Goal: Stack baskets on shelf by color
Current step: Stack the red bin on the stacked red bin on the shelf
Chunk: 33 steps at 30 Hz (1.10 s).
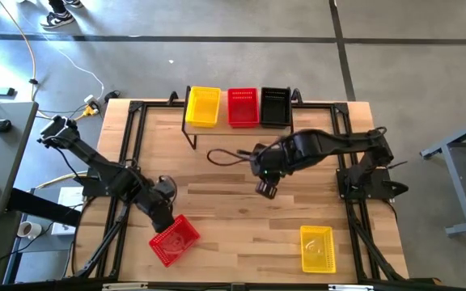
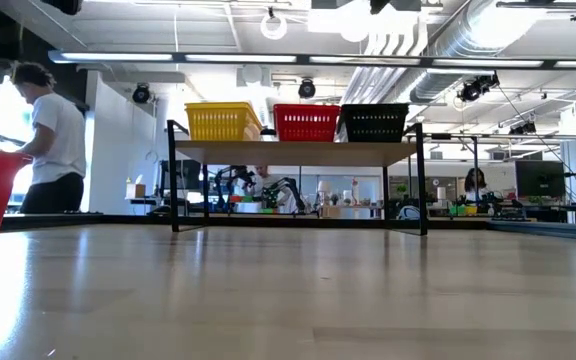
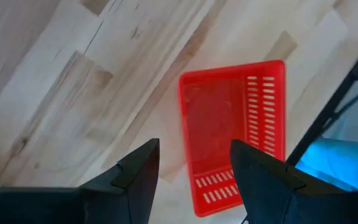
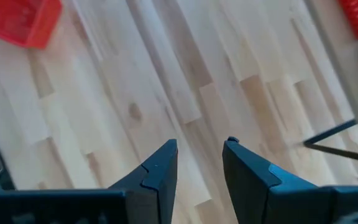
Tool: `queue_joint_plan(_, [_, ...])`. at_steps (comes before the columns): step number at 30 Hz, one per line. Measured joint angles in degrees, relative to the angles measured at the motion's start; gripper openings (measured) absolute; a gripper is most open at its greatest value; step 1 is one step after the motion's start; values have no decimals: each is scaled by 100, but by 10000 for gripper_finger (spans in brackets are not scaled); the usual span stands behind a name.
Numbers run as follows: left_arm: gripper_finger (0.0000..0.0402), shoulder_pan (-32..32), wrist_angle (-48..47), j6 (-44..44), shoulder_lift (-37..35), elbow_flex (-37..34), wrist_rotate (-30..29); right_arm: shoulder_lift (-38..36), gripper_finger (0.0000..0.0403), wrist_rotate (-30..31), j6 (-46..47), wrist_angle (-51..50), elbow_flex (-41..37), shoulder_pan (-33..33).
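Shelf (image 1: 217, 133) bears yellow (image 1: 203, 106), red (image 1: 243, 107), black baskets (image 1: 275, 106).

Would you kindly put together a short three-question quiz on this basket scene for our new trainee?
1. True or false: the shelf carries basket stacks in three colours.
2. Multiple choice: the left gripper hovers over which loose basket? A) the red basket B) the yellow basket C) a black one
3. Fill in: the right gripper hangs over bare ____ with open jaws, holding nothing.

Key: 1 true (yellow, red, black); 2 A; 3 table.
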Motion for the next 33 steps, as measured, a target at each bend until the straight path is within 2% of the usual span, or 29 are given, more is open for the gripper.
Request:
queue_joint_plan(8, [186, -291, 475, -325, 194, -324, -34, 0, 113, 6, 149, -2, 0, 271])
queue_joint_plan(17, [186, -297, 875, -427, 643, -395, 5, 0, 113, 245, -80, -9, 0, 304])
queue_joint_plan(29, [186, -282, 929, -617, 1529, -395, 175, 2, 113, 247, -256, -11, -2, 302])
queue_joint_plan(33, [186, -278, 964, -681, 1808, -393, 404, 2, 113, 247, -257, -11, -2, 302])
